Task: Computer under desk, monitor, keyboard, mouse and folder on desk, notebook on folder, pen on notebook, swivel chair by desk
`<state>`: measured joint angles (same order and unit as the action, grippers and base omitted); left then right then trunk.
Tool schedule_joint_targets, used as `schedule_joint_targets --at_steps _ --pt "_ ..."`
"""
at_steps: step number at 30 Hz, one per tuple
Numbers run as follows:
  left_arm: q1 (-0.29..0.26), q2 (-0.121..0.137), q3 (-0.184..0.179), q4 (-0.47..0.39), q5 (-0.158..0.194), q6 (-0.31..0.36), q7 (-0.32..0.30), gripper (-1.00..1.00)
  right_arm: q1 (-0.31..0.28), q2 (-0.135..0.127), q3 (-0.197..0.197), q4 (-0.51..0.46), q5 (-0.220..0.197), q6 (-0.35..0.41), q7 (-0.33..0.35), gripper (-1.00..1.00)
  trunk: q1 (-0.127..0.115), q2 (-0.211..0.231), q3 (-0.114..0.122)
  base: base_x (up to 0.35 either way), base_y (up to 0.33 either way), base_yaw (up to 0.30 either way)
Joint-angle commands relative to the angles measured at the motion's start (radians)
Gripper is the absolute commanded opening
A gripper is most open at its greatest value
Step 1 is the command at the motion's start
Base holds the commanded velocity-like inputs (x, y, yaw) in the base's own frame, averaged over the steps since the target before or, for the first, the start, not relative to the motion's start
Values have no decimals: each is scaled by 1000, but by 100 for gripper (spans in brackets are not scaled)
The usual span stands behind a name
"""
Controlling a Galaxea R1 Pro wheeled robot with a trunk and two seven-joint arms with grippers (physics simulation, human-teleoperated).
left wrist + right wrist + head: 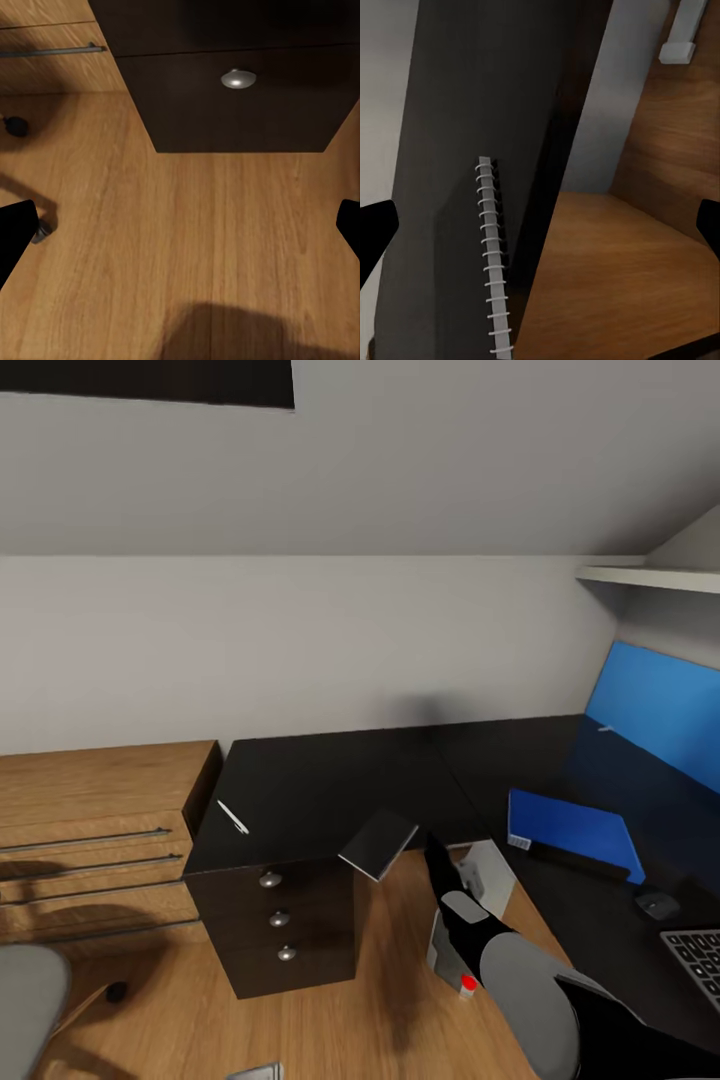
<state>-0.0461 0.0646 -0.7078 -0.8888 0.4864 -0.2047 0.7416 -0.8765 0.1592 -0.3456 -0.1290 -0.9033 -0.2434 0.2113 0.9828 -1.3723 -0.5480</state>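
Right claw (428, 852) clamps notebook (378, 844), tilted, above desk (300, 790) edge.

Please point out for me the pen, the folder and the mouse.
pen (233, 818), head view, middle of its white barrel.
folder (572, 833), head view, centre of its blue cover.
mouse (657, 905), head view, its rounded top.

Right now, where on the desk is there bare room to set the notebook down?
The desk is bare between the pen at its left edge and the folder. The right end is crowded: folder, mouse, keyboard. The notebook hangs by the desk's front edge.
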Motion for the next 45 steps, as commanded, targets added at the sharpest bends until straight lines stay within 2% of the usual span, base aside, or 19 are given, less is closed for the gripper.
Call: schedule_joint_targets --at_steps 1,8,13,17,25,26,29,32,35,39,42,45 --pt "-1 1 -6 -1 10 -7 5 100 -1 0 -2 2 -10 -2 8 100 4 -8 -4 0 0 0" --pt "-1 1 -2 -1 14 -6 7 100 -1 2 -3 4 -11 -3 9 100 31 -57 -26 0 0 0" --pt "-1 1 9 -1 53 -6 6 100 -1 2 -3 5 -11 -3 10 100 50 -92 -42 0 0 0" --pt "-1 1 11 -2 71 -6 5 100 -1 2 -3 5 -11 -3 10 100 65 -120 -54 0 0 0" --pt "-1 4 16 -41 81 8 3 100 -1 3 -3 5 -11 -3 9 100 96 -176 -79 0 0 0" --pt "-1 7 41 -112 91 49 3 100 -1 3 -3 5 -11 -3 8 100 100 -183 -83 0 0 0" --pt "-1 9 80 -196 108 127 4 100 -1 4 -3 5 -11 -3 9 100 111 -204 -92 0 0 0" --pt "-1 10 177 -354 130 351 5 100 -1 8 -3 5 -10 -3 24 100 111 -204 -92 0 0 0" --pt "-2 9 227 -421 135 437 5 100 -1 9 -3 5 -10 -4 55 100 111 -204 -92 0 0 0" --pt "-2 8 256 -476 137 473 5 100 -1 9 -3 5 -10 -5 90 100 111 -204 -92 0 0 0" --pt "-1 6 282 -566 139 492 5 100 -1 9 -3 6 -9 -5 119 100 111 -204 -92 0 0 0" --pt "-1 5 291 -628 139 498 5 100 0 10 -3 6 -9 -4 130 100 111 -204 -92 0 0 0"
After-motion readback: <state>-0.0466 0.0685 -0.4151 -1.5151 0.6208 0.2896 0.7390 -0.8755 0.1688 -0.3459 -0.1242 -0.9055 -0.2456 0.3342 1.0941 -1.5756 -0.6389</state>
